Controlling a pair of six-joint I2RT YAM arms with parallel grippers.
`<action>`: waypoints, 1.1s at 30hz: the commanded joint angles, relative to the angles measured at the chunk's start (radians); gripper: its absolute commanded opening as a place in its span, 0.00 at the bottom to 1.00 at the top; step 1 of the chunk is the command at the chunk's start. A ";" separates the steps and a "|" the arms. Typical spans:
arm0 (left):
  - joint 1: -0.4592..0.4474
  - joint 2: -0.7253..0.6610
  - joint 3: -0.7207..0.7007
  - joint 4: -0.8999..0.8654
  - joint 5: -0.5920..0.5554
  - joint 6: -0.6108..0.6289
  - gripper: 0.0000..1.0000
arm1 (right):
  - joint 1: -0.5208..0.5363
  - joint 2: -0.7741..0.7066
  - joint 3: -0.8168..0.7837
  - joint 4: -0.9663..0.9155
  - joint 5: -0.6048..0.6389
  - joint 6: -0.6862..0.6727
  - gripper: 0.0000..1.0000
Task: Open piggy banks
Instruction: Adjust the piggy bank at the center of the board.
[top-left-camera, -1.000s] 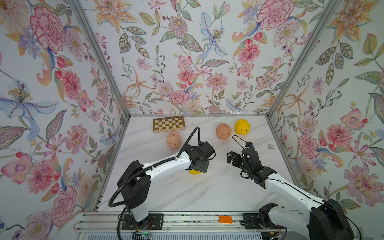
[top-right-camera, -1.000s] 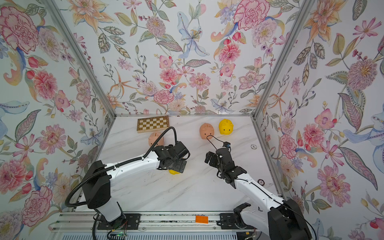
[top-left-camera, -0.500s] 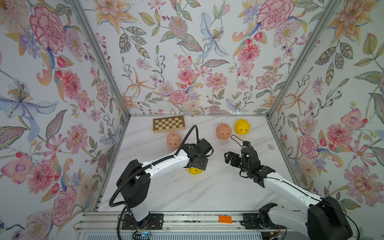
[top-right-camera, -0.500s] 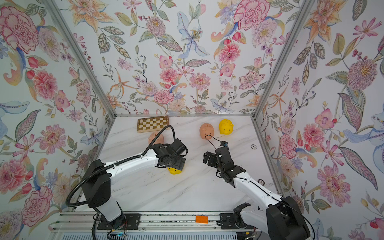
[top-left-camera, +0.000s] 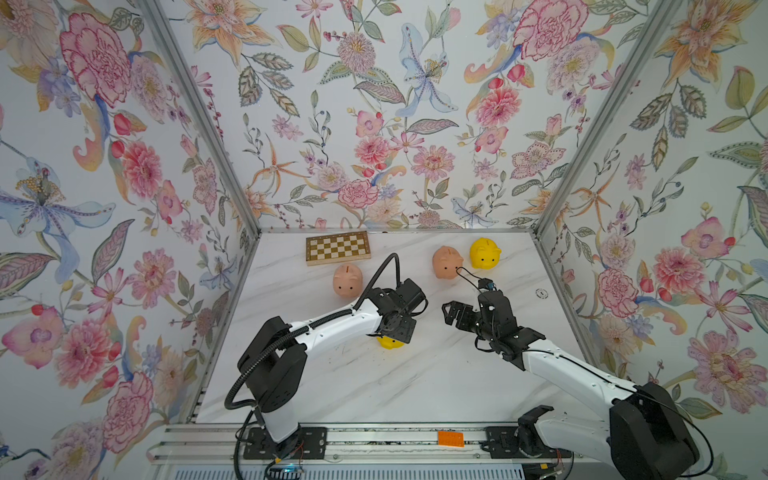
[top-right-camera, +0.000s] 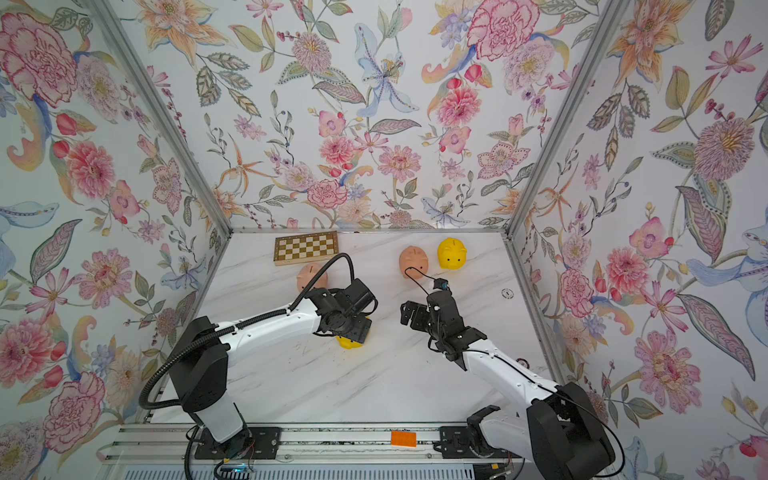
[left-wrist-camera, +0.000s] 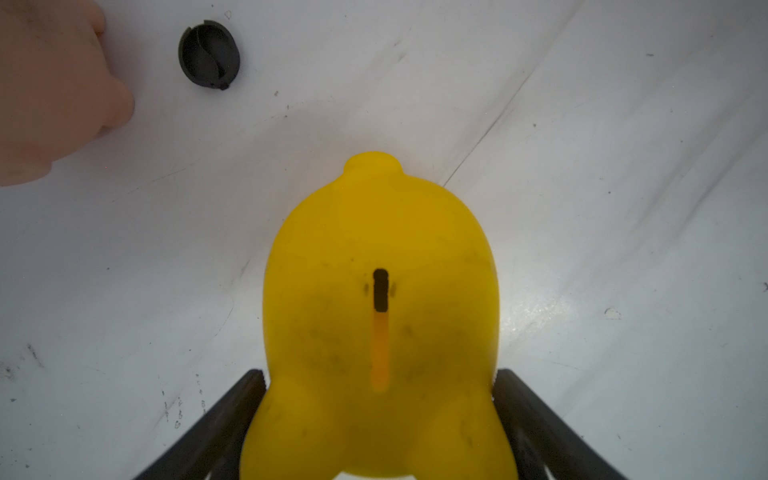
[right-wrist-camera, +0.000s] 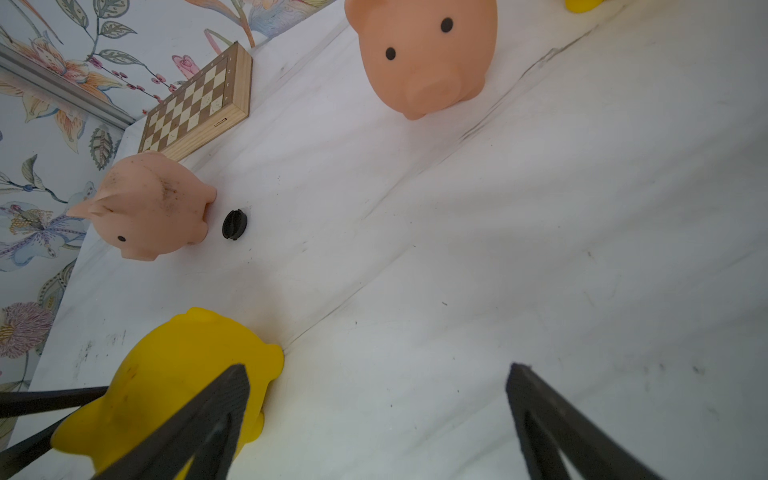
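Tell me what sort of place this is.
Probably a staged robot test booth, not a home: floral-papered walls in metal framing enclose a marble-look table, two robot arms are mounted on a rail at its front, and toy piggy banks and a chessboard serve as props.

I can read no text, brand or number anywhere from my station. The small round sticker (top-left-camera: 540, 293) on the table (top-left-camera: 415, 382) carries a dark mark too tiny for me to make out, and the orange tag (top-left-camera: 450, 438) on the front rail (top-left-camera: 374, 432) looks blank
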 joint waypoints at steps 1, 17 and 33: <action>0.009 -0.038 -0.001 0.002 0.040 0.011 0.79 | 0.006 -0.001 0.023 0.013 -0.010 -0.022 0.99; 0.152 -0.236 -0.292 0.490 0.578 -0.077 0.77 | -0.028 -0.117 -0.017 0.138 -0.271 -0.106 0.99; 0.258 -0.275 -0.526 0.736 0.678 -0.173 0.90 | -0.028 -0.044 -0.023 0.235 -0.403 -0.083 0.99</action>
